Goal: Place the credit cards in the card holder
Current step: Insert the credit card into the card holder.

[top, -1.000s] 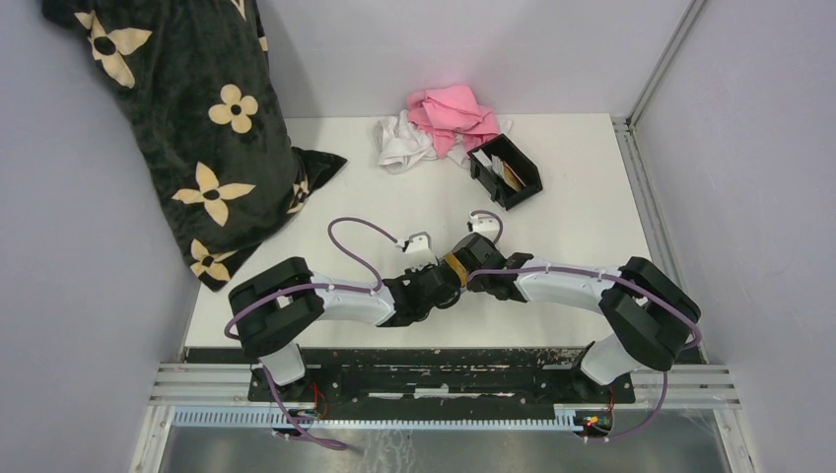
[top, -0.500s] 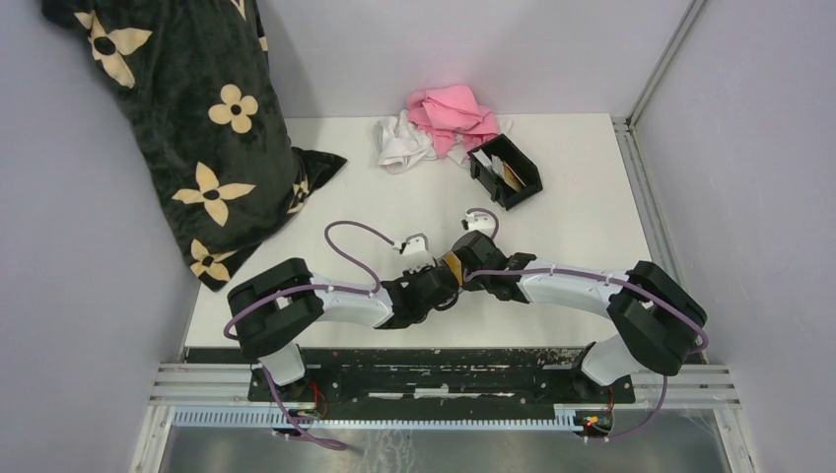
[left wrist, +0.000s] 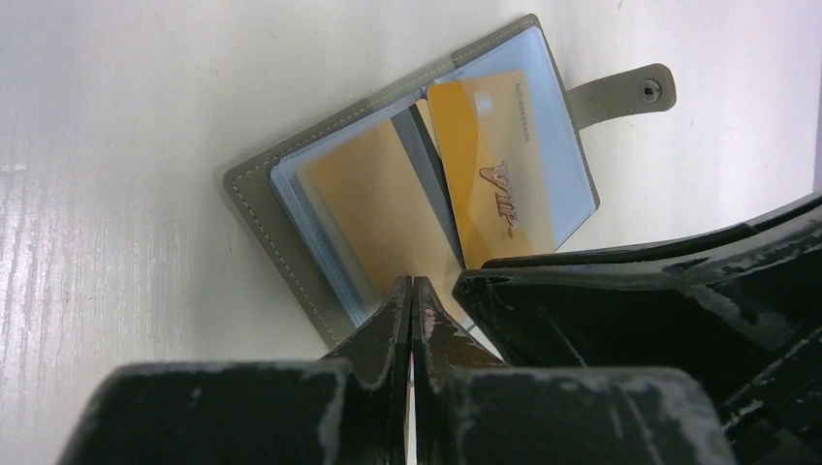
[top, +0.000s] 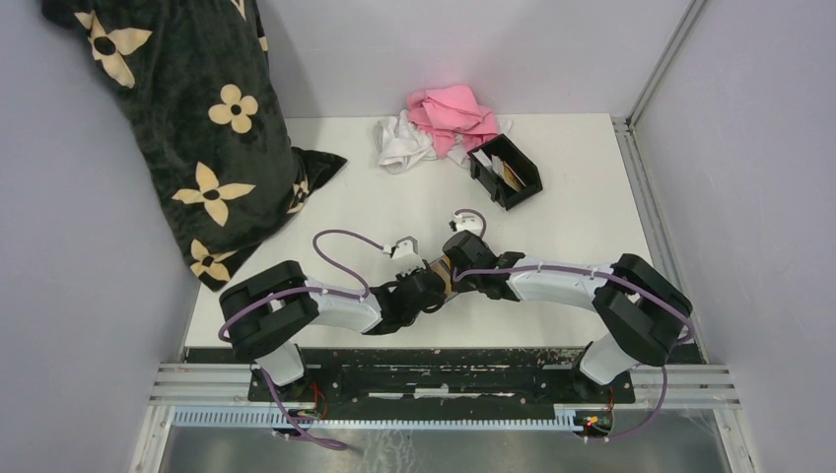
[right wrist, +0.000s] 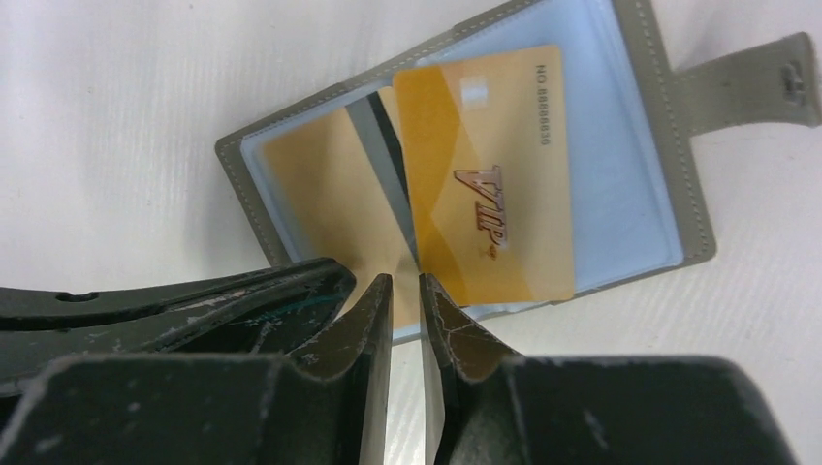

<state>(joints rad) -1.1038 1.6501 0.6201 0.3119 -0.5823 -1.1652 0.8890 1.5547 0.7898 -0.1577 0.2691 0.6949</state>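
Tabletop (top: 582,227) carries a black box (top: 506,170) toward its far right corner, with cards (top: 509,174) standing in it. Both grippers meet near the middle of the near edge, well apart from it; the right arm is on the box's side. Under them lies the open grey wallet (left wrist: 260,208), hidden by the wrists in the top view. A gold card (right wrist: 485,184) lies half out of its clear sleeve. Its long axis points away from the right gripper (right wrist: 399,288), with its near short edge just beyond the tips. Those jaws stand a narrow slit apart, nothing clearly between them. The left gripper (left wrist: 411,291) is pressed shut at the wallet's near edge; whether it pinches a sleeve I cannot tell. A second tan card (left wrist: 373,208) shows hazily behind plastic.
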